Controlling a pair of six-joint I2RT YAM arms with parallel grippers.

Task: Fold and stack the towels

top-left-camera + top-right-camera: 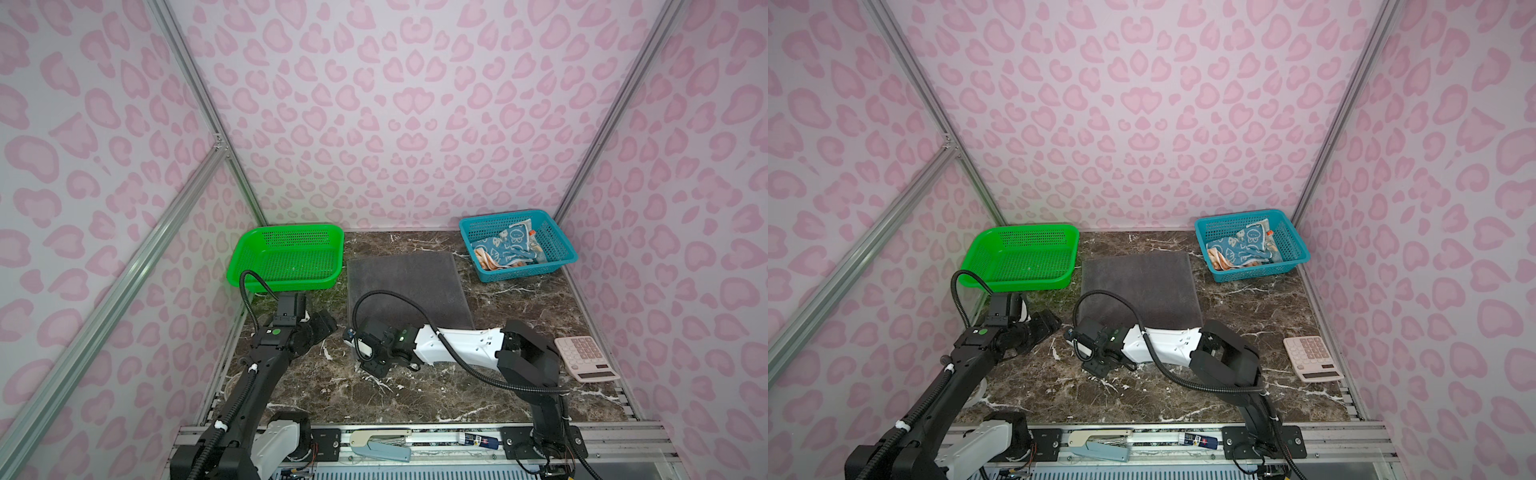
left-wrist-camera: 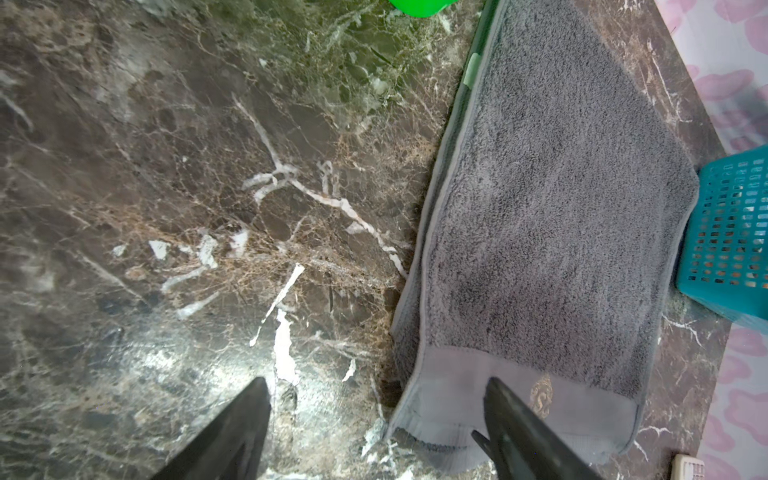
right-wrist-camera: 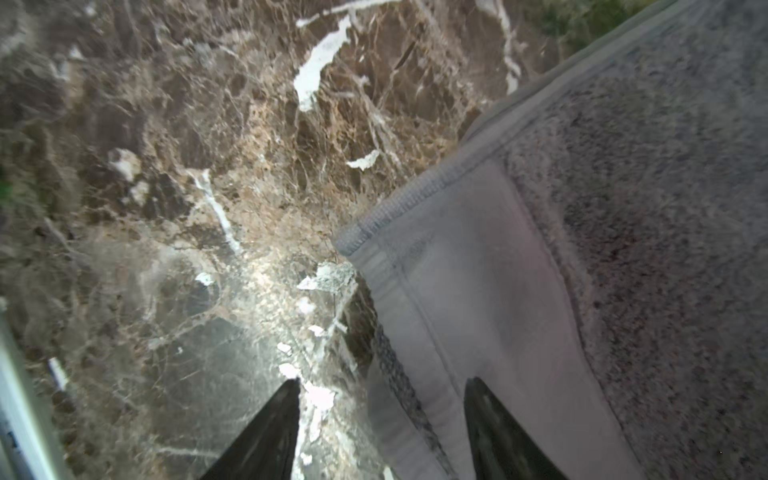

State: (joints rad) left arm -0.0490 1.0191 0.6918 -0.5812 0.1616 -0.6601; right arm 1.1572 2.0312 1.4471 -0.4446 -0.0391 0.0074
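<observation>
Likely soft, thick and limp, the dark-grey towel (image 1: 409, 286) should sag when lifted, so the smooth hem band at its near left corner looks the surest pinch. It lies folded flat, mid-bench toward the back edge, plush, with a gold crest (image 2: 542, 395) on the band. The left gripper (image 2: 376, 382) and right gripper (image 3: 381, 382) hover at that corner, jaws wide, empty. The blue towel (image 1: 505, 245) and orange towel (image 1: 486, 259) lie crumpled in the teal basket (image 1: 536, 272), back right corner.

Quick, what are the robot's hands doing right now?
Left gripper: open, holding nothing.
Right gripper: open over the grey towel edge, holding nothing.
</observation>
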